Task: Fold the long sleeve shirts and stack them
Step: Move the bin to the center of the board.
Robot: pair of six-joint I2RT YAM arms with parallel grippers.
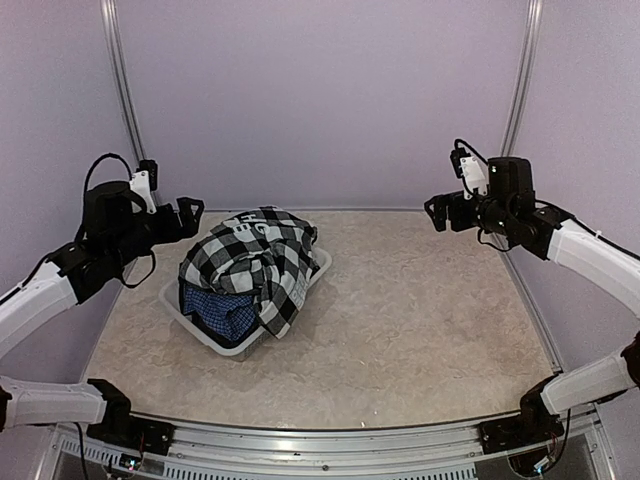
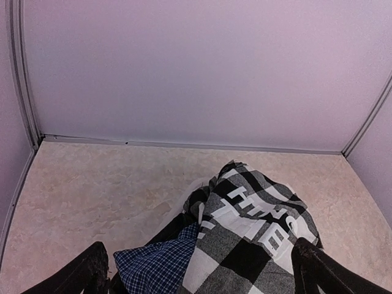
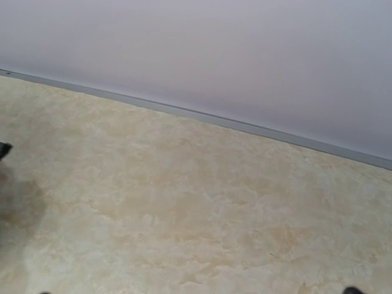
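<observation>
**Item 1, left claw** (image 1: 190, 213) (image 2: 199, 248). It is hovering above the surface (image 1: 420, 310) with its two fingers (image 2: 86, 272) spread wide and nothing between them. It is touching neither cloth nor basket.

**Item 2, black-and-white checked shirt** (image 1: 255, 255) (image 2: 257, 226). It is lying crumpled just ahead of and below the left claw. A checked part with white block letters is facing up. The shirt is sitting on top of the heap, and one part is hanging over the basket rim on the side away from the left claw, reaching down to the surface.

**Item 3, blue fine-checked shirt** (image 1: 225, 310) (image 2: 159, 263). It is lying under the black-and-white one and touching it. It is showing at the nearer side of the heap, below the left claw.

**Item 4, white basket** (image 1: 176, 305). It is holding both shirts and resting on the surface beneath the left claw's reach. Most of its rim is covered by cloth.

**Item 5, right claw** (image 1: 438, 212). It is hanging above the surface, well apart from the heap, pointing across toward the left claw. In its own wrist view only dark tips are showing at the frame edges, far from each other, so its fingers are spread. It is holding nothing.

**Item 6, surface** (image 3: 184, 202). The pale marbled top is lying below the right claw and running to the back wall (image 1: 320, 100).
</observation>
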